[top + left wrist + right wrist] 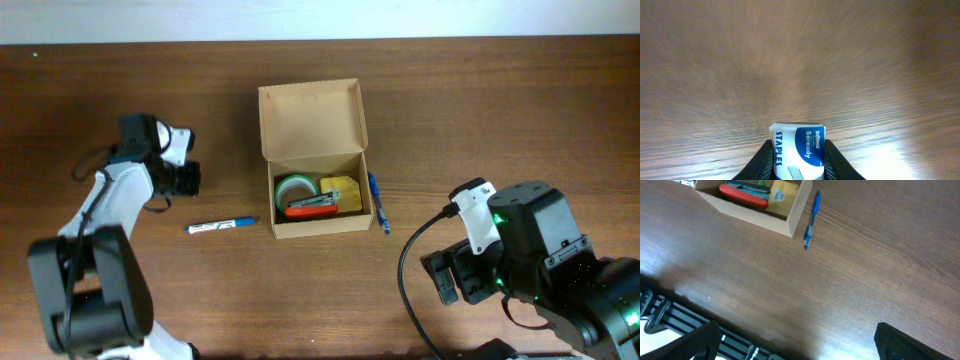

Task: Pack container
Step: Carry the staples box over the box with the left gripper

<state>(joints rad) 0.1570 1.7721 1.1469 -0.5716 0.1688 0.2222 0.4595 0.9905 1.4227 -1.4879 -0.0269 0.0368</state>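
The tan cardboard container (312, 128) stands open at the table's middle, lid flap up at the back. Inside lie a tape roll (295, 187), a red stapler (312, 207) and a yellow pad (342, 190). It also shows in the right wrist view (798, 210). My left gripper (799, 160) is left of the container, shut on a white-and-blue staples box (797, 150) held above the wood. In the overhead view that gripper (186, 178) points toward the container. My right gripper (795, 340) is open and empty near the front right edge.
A blue pen (377, 201) lies right beside the container's right wall, also in the right wrist view (811, 220). A white-and-blue marker (221, 226) lies left of the container's front corner. A black cable (415, 260) loops by the right arm.
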